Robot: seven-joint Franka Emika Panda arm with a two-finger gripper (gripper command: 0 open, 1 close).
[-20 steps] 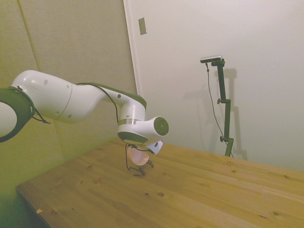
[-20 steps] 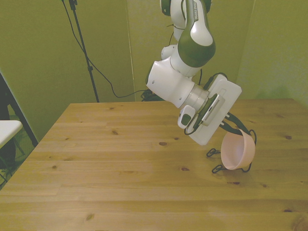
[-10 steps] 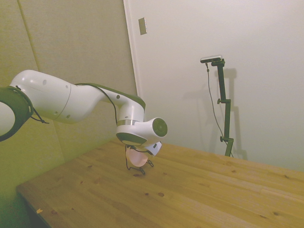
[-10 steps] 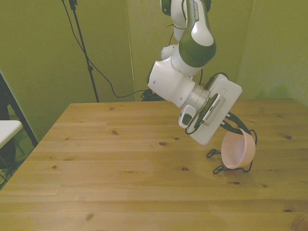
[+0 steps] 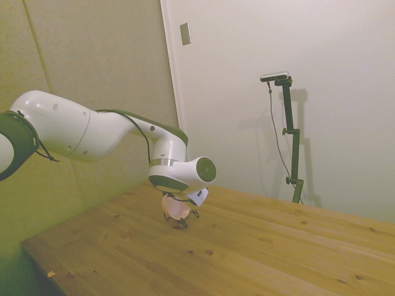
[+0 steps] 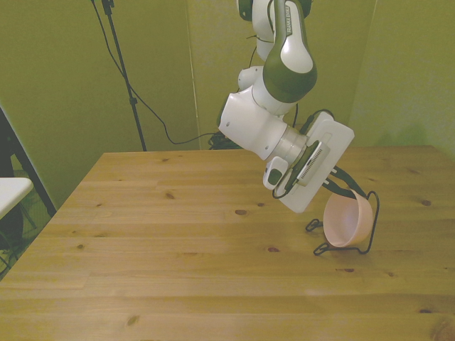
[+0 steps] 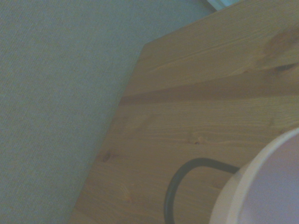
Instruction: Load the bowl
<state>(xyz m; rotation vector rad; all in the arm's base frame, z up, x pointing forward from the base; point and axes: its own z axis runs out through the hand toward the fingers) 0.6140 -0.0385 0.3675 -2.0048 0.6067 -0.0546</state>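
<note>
The pale pink bowl stands tilted on its side inside the thin black wire rack, on the table at the front view's right. My gripper reaches down to the bowl's upper rim and looks shut on it, the dark fingers showing between the white hand and the bowl. In the side view the bowl shows just under the wrist, with the rack's feet on the wood. The wrist view shows the bowl's rim and a curve of the black rack wire over the table corner.
The wooden table stretches toward the front view's left. Its edge runs close to the rack, with a wall panel behind it.
The arm has dropped a little and shifted slightly. The bowl has moved with it, settling deeper and more upright into the wire rack.
</note>
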